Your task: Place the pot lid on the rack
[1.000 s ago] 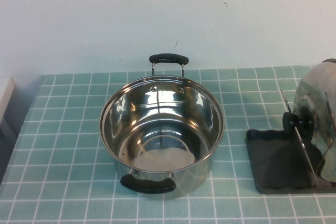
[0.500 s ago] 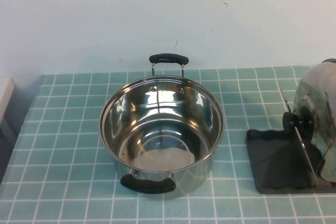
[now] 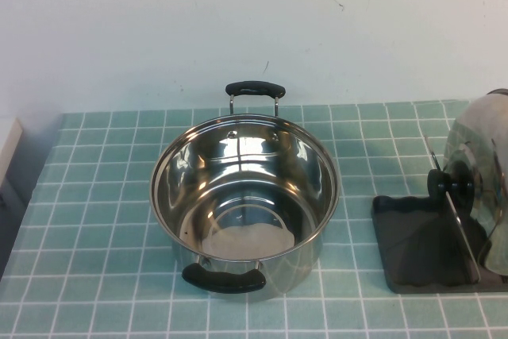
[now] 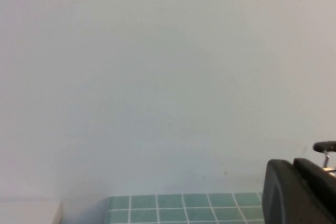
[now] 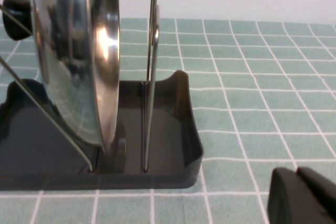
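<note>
Green-tiled table (image 3: pixel 95 196) meets a plain white wall. With the pot (image 3: pixel 244 196) as landmark: it stands open near mid-table, one black handle at its near rim, the other at its far rim. Right of the pot, well apart, sits the rack (image 3: pixel 421 248), its right portion cut off by the high view's edge. The lid (image 5: pixel 79 56) stands on edge in the rack between wire dividers (image 5: pixel 149 72), knob toward the pot. Left gripper (image 4: pixel 299 192) and right gripper (image 5: pixel 302 195) each show only a dark body corner in their wrist views; jaw state cannot be determined for either.
</note>
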